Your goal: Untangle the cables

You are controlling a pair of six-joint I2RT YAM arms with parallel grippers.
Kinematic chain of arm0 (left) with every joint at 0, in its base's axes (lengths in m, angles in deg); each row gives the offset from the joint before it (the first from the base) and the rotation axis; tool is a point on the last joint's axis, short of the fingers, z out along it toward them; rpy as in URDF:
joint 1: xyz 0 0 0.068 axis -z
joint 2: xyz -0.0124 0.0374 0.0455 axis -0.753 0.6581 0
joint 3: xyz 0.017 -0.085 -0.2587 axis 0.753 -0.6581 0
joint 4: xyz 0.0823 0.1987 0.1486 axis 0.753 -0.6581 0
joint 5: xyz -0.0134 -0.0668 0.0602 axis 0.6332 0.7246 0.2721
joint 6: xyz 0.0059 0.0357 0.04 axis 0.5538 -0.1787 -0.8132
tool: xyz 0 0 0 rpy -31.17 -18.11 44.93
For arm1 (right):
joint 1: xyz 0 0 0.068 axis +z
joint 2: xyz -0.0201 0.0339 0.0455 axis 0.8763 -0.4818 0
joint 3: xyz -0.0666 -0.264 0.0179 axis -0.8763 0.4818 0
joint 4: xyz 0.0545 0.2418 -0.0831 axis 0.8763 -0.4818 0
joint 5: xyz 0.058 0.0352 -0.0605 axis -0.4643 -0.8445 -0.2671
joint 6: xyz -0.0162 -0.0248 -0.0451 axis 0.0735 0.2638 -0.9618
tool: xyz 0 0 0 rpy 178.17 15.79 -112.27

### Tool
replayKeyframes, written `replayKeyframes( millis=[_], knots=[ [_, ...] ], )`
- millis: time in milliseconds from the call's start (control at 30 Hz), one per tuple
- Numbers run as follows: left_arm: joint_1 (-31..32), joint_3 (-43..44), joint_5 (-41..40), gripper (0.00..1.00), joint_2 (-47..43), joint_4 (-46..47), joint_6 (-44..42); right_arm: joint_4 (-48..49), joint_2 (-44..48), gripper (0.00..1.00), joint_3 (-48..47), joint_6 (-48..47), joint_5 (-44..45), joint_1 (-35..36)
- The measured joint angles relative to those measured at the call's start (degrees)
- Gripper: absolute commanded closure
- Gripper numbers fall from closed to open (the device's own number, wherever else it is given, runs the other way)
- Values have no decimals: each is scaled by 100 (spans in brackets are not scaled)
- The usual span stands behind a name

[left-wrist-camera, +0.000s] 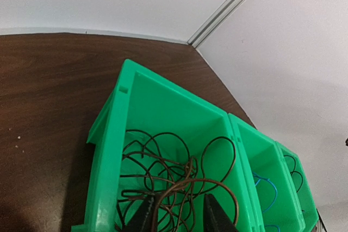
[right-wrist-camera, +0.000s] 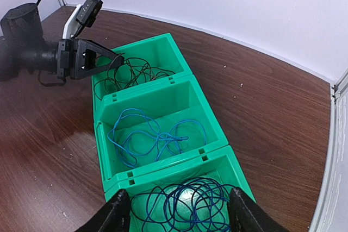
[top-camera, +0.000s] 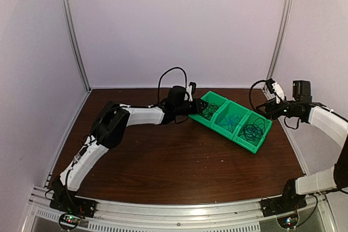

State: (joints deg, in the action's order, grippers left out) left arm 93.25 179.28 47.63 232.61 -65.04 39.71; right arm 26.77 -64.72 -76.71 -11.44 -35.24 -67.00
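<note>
Now, your left claw [left-wrist-camera: 179, 202] sits parted among dark cables [left-wrist-camera: 168, 172] in the end bin [left-wrist-camera: 109, 150]; your right claw [right-wrist-camera: 178, 196] gapes wide.

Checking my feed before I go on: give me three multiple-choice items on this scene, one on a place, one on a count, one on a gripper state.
1. Where is the left gripper?
A. over the middle bin
B. on the bare table
C. down in the end bin, among its dark cables

2. How many green bins stand in the row?
A. two
B. three
C. four

3. How is the right gripper?
A. open, gripping nothing
B. shut on a blue cable
C. shut on a bin wall

Answers: 1 C, its tips sit among the dark loops. 2 B, three stand side by side. 3 A, its fingers stand wide apart.
</note>
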Motion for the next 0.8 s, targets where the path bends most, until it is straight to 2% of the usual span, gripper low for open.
replayKeyframes(
  millis=[367,633,800],
  knots=[
    [0,-1580,-35,62,-1233,-208,-302,-46,96,38,0,-74,4,-50],
    [-4,-2076,-2,56,-1873,-1062,-944,-81,111,37,0,-146,-26,-61],
    [-4,-3034,-120,50,-2500,-1652,-1449,-131,107,35,0,-160,-59,-63]
  ],
)
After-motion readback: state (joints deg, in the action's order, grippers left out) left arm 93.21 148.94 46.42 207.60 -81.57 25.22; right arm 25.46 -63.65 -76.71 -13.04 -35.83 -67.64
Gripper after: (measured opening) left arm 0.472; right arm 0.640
